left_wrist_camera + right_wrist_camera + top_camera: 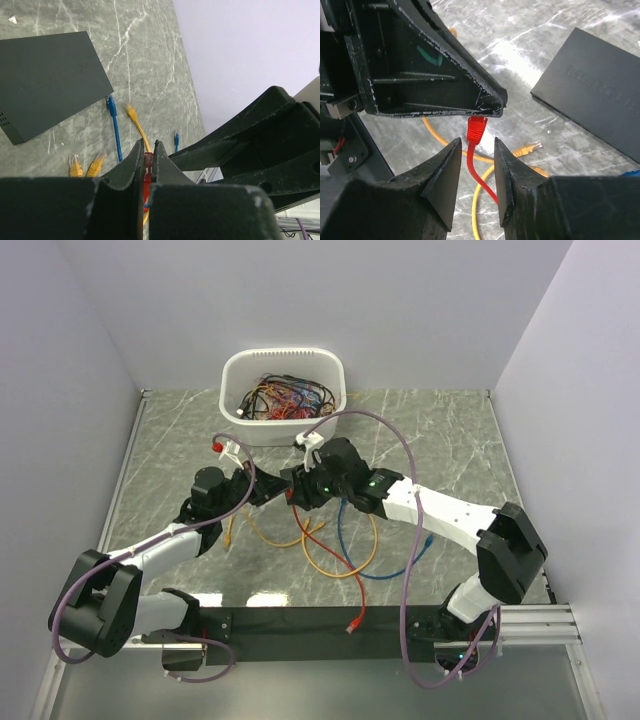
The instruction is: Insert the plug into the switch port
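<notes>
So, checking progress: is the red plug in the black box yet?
No, the left hand pinches the red plug, away from the flat matte-black box.

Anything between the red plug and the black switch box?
Nothing upright does: between the red plug and the switch box only a blue cable end and a yellow cable end lie flat. Its ports are hidden.
</notes>
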Available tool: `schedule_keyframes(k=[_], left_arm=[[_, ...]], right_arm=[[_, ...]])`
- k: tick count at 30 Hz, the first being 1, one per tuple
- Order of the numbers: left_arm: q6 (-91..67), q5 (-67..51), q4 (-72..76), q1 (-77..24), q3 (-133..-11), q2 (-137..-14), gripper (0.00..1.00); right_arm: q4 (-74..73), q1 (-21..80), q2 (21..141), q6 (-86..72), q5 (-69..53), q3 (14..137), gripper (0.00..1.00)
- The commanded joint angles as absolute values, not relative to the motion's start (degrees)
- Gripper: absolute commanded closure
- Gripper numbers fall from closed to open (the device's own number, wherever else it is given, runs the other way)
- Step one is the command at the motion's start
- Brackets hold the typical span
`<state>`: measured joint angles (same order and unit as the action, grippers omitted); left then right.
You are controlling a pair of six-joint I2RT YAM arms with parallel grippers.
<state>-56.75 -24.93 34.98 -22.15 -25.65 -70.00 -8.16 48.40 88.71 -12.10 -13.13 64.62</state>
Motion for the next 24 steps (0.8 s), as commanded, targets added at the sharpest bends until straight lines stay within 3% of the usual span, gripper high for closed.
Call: schedule_keyframes(k=[1, 16, 24], left_arm=[[-57.30, -24.26, 36.74, -22.59, -27.33, -68.82, 1.00], [-57.48, -22.76, 35.95, -23.55, -27.77, -68.91, 0.99], [-57.48, -21.54, 35.33, -23.82, -27.77, -68.82, 1.00]], right_arm=[[-7.12, 48.95, 89.12, -11.60, -11.43, 67.85, 0.61], [-8.61, 49.83, 91.93, -11.78, -8.97, 69.35, 0.63], [-8.79, 49.83, 91.41, -11.87, -7.21, 68.99, 0.70]])
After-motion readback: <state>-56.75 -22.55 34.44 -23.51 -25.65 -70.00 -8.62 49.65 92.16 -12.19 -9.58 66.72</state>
